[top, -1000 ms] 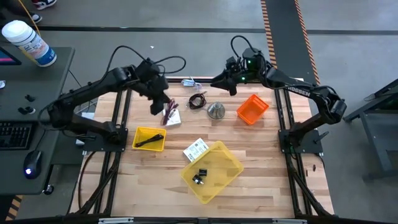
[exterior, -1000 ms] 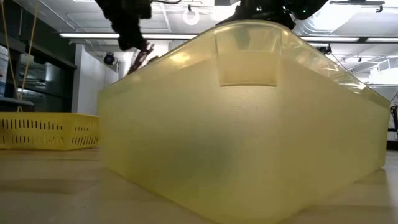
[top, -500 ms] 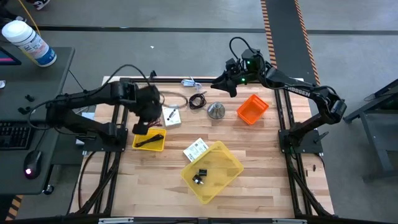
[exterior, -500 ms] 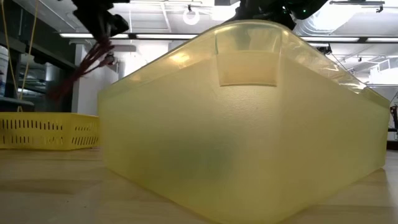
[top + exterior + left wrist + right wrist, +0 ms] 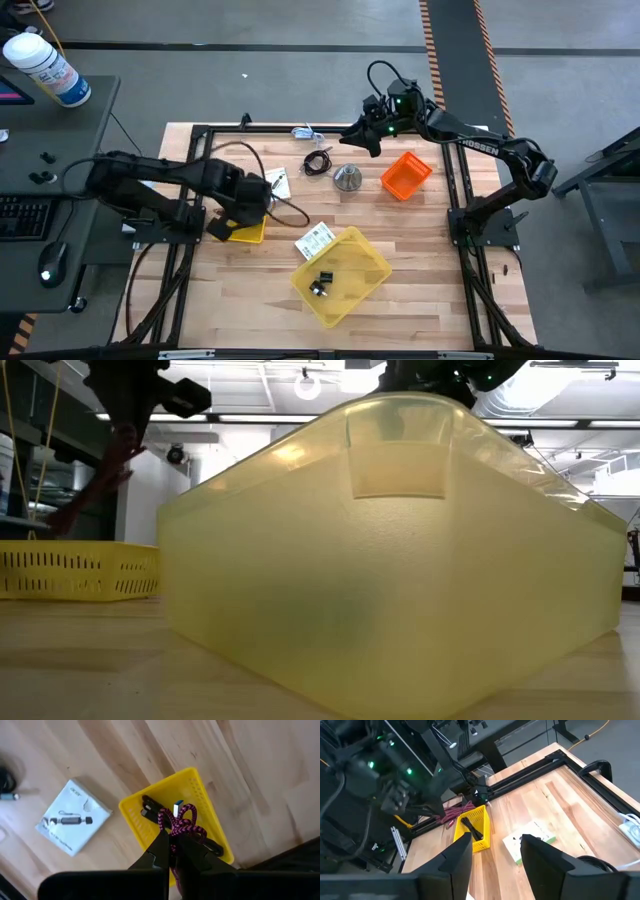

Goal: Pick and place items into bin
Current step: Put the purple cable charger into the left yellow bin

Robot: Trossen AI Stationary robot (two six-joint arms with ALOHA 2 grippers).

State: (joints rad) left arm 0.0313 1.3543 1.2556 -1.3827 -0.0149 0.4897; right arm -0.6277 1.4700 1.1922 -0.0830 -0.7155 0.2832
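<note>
Well above the tabletop [image 5: 420, 260], the left arm reaches across; its end effector [image 5: 172, 842] is pressed together, pinching a coiled purple braided cable [image 5: 182, 822] directly above the small yellow basket [image 5: 200, 795]. Both wrist views — a black item [image 5: 150, 807] lies inside that basket, a white printed card [image 5: 72, 817] beside it. Right end effector [image 5: 492, 842] — fingers spread, holding nothing — hovers at the far edge. Black clip [image 5: 320, 283] sits in the large yellow bin [image 5: 375, 270].
</note>
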